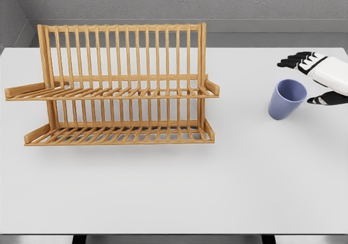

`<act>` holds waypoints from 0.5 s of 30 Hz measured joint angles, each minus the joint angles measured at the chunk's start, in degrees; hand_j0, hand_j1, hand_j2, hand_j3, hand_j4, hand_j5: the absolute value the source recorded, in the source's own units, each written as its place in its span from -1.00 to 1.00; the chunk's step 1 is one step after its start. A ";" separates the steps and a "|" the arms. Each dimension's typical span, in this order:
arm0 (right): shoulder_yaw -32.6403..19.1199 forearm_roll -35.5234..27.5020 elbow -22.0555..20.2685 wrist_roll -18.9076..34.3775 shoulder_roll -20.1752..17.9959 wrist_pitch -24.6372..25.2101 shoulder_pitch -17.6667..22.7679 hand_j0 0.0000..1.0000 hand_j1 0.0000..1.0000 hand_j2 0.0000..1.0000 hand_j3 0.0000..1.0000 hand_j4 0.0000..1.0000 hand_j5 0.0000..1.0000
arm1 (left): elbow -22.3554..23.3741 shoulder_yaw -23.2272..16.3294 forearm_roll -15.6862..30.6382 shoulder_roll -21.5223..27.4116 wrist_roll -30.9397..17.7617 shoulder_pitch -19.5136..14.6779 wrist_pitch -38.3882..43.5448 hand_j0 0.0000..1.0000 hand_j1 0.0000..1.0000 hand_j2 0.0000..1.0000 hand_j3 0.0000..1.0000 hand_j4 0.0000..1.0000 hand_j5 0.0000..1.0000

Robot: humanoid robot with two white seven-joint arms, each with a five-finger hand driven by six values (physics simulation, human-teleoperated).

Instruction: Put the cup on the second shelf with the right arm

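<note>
White table (217, 189) bearing a two-tier wooden slatted rack (117, 86) at left, its upper and lower shelves both bare. At right, a blue-violet cup (286, 99) stands upright on the table surface, well apart from the rack. The right hand (318, 78) enters from the right edge just beside the cup, fingers spread wide and holding nothing.

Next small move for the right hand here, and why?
Probably slide the right hand a little leftward and close its fingers around the cup. The hand is open just right of the cup, fingers above and thumb below, not yet gripping. The cup stands on the table, and both shelves of the rack hold nothing.
</note>
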 measured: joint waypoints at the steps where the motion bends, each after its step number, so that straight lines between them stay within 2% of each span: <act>1: -0.03 0.00 0.08 -0.01 -0.01 0.00 0.00 1.00 1.00 1.00 1.00 1.00 1.00 | 0.00 0.00 0.00 0.00 0.00 0.00 0.00 1.00 1.00 1.00 1.00 1.00 1.00; 6: -0.91 -0.11 1.12 -0.09 -0.93 0.00 0.97 1.00 1.00 1.00 1.00 1.00 1.00 | 0.00 0.00 0.00 0.00 0.00 0.00 0.00 1.00 1.00 1.00 1.00 1.00 1.00; 8: -1.07 -0.16 1.11 0.63 -3.03 0.00 1.32 1.00 1.00 1.00 1.00 1.00 1.00 | 0.00 0.00 0.00 0.00 0.00 0.00 0.00 1.00 1.00 1.00 1.00 1.00 1.00; 12: -5.07 -0.82 1.20 13.32 -4.83 -0.01 0.44 1.00 1.00 1.00 1.00 1.00 1.00 | 0.00 0.00 0.00 0.00 0.00 0.00 0.00 1.00 1.00 1.00 1.00 1.00 1.00; 15: -6.99 -1.12 1.81 19.86 -3.80 -0.02 -4.13 1.00 1.00 1.00 1.00 1.00 1.00 | 0.00 0.01 0.00 0.00 0.00 0.00 0.00 1.00 1.00 1.00 1.00 1.00 1.00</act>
